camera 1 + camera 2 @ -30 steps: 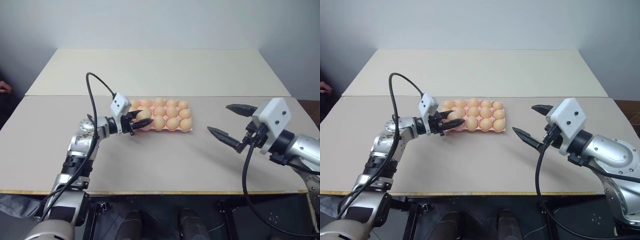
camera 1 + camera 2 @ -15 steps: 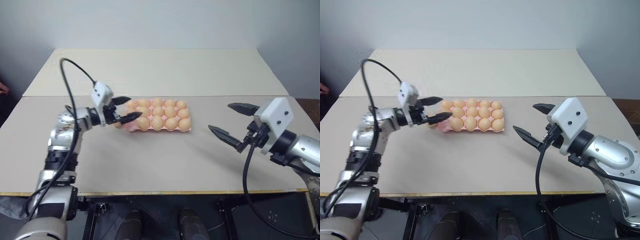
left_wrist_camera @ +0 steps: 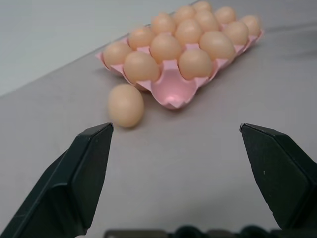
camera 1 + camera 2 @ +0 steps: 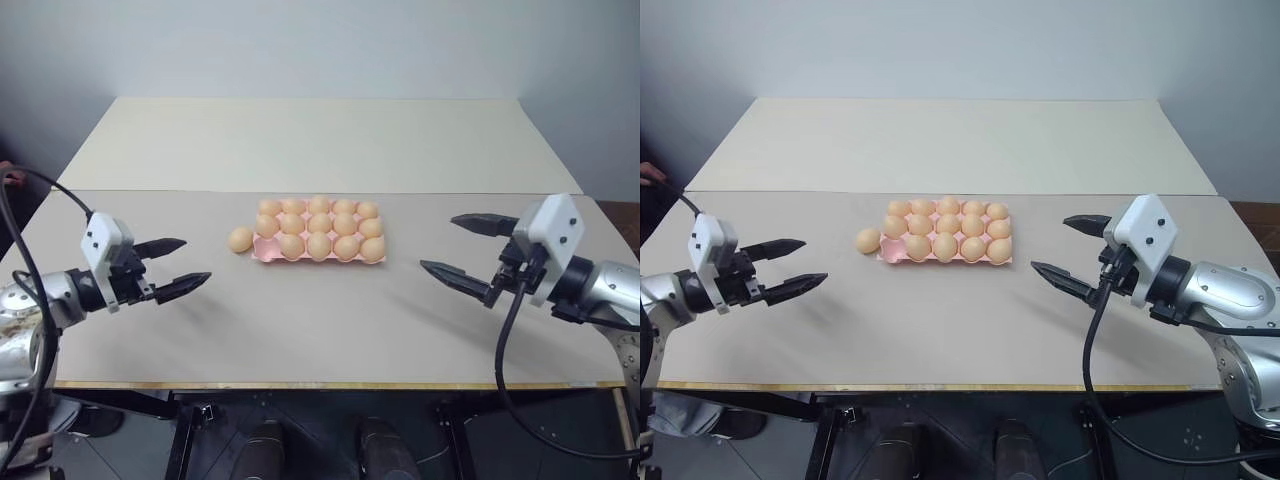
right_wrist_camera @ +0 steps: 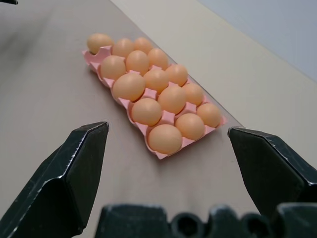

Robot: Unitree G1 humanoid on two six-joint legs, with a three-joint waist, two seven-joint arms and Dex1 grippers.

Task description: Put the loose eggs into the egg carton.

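Presently, notes by item, working outward from the tools.

Left tool [image 4: 172, 264]: released, its two black fingers spread wide with nothing between them; it hangs over the bench near the left edge, well apart from the carton, pointing toward the middle.

Right tool [image 4: 466, 254]: likewise released and empty, fingers splayed; over the bench toward the right edge, aimed at the carton's right end but apart from it.

Why held so: my reading is that both tools sit wide and clear of the eggs so that neither can knock the tray, and so that either can come in on an egg without having to spread first.

Loose egg [image 4: 240, 239]: one egg lies on the bare bench just beside the carton's left end, at its front-left corner. Whether it touches the pink rim I cannot tell. In the left wrist view it lies on its side ahead of the left finger [image 3: 74, 191].

Egg carton [image 3: 171, 89]: pale pink tray in the middle of the bench, long side running left to right. One cup at the front-left corner shows empty pink; the other cups each carry an egg.

Judgement on progress: nearly done, one egg and one open cup left, and they are neighbours.

Next move calls for: the left tool is the nearer one; the egg, smooth and round, could roll away if nudged.
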